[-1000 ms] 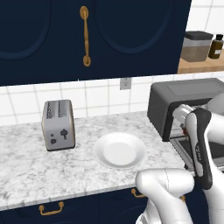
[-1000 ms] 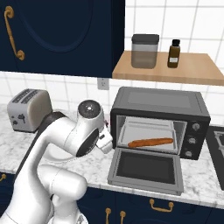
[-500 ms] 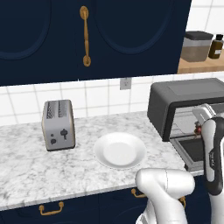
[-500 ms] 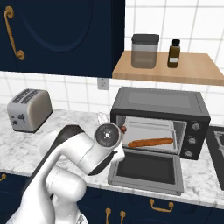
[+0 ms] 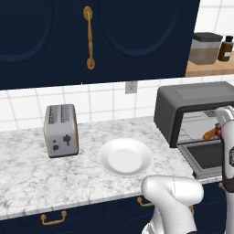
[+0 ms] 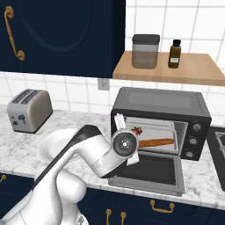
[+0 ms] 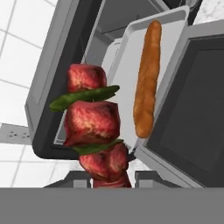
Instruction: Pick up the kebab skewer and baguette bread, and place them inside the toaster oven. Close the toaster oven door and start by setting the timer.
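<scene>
Red meat-chunk kebab skewer (image 7: 93, 131) pinched in two-finger claw (image 7: 108, 177), held before boxy dark grey toaster oven (image 6: 159, 103) to join long orange-brown baguette bread (image 7: 145, 78) inside.

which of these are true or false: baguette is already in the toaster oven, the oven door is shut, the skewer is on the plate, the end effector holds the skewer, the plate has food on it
1. The baguette bread already lies on the tray inside the toaster oven. True.
2. The toaster oven door is shut. False: it hangs open, folded down in front of the opening.
3. The kebab skewer lies on the plate. False: it is held up in front of the oven opening.
4. The end effector is shut on the kebab skewer. True.
5. The plate has food on it. False: the white plate on the counter is bare.
</scene>
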You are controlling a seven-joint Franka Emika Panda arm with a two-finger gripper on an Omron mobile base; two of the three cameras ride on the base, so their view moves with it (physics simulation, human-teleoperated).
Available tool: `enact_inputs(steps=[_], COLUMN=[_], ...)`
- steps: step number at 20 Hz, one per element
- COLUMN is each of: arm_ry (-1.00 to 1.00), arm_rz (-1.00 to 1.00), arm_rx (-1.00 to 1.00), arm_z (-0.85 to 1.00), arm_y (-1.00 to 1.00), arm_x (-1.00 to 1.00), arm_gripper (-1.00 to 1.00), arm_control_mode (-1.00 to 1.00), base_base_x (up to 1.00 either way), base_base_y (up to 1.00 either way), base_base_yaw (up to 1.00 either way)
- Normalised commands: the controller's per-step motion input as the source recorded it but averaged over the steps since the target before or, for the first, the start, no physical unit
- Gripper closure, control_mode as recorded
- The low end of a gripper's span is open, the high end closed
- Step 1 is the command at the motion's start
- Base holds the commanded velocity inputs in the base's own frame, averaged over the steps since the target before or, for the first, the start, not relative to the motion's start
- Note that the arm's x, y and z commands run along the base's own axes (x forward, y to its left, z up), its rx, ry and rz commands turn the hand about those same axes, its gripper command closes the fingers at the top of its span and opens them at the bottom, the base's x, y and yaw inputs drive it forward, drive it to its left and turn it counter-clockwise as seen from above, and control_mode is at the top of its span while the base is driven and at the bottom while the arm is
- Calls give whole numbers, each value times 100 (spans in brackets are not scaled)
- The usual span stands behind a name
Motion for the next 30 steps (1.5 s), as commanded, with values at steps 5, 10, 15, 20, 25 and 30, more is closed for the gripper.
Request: enact_inputs(steps=[5, 10, 15, 20, 25, 30], arm_ry=[4, 2, 2, 4, 9, 10], arm_rz=[0, 0, 0, 0, 0, 0], arm_rx=[2, 3, 3, 1, 0, 0], arm_z=[3, -16, -33, -14, -14, -24], arm_y=[-27, -22, -20, -12, -18, -4], arm_x=[35, 52, 44, 43, 17, 2], arm_gripper=[100, 100, 100, 100, 100, 100], arm_control_mode=[-100, -100, -100, -100, -100, -100], base_base_x=[0, 0, 0, 0, 0, 0], base_base_y=[0, 0, 0, 0, 0, 0], base_base_yaw=[0, 0, 0, 0, 0, 0])
